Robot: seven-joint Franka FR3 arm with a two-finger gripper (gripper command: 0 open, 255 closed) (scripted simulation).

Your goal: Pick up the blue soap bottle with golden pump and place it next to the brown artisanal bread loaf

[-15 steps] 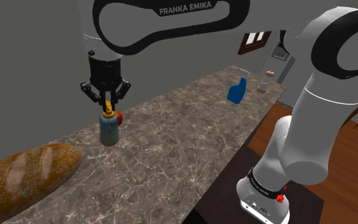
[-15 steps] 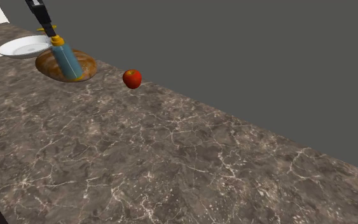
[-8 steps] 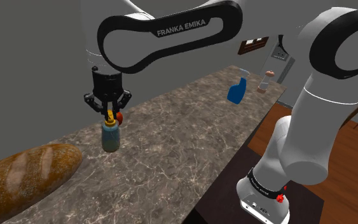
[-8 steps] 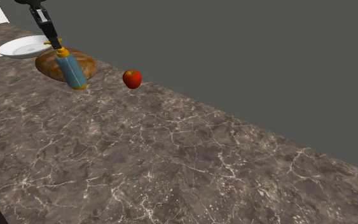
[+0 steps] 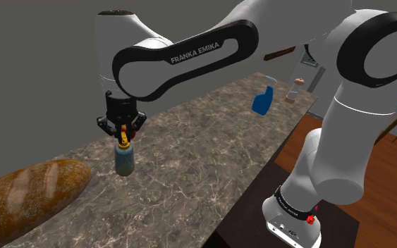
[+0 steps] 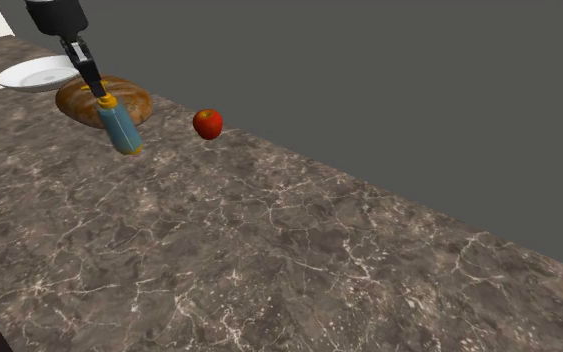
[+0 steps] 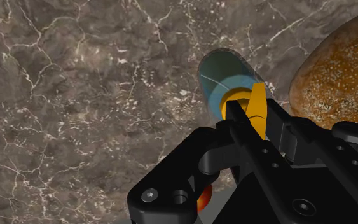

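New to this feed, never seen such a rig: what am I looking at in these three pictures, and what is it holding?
It is one white robot arm with a black two-finger gripper. The shoulder view looks down from beside its base, the second exterior view from elsewhere along the counter, and the wrist view from a camera on the hand. On the marbled counter are a bread loaf, a red apple, a white plate and, far off, a blue spray bottle. The gripper is shut on the yellow pump of a blue soap bottle, which is close beside the loaf.
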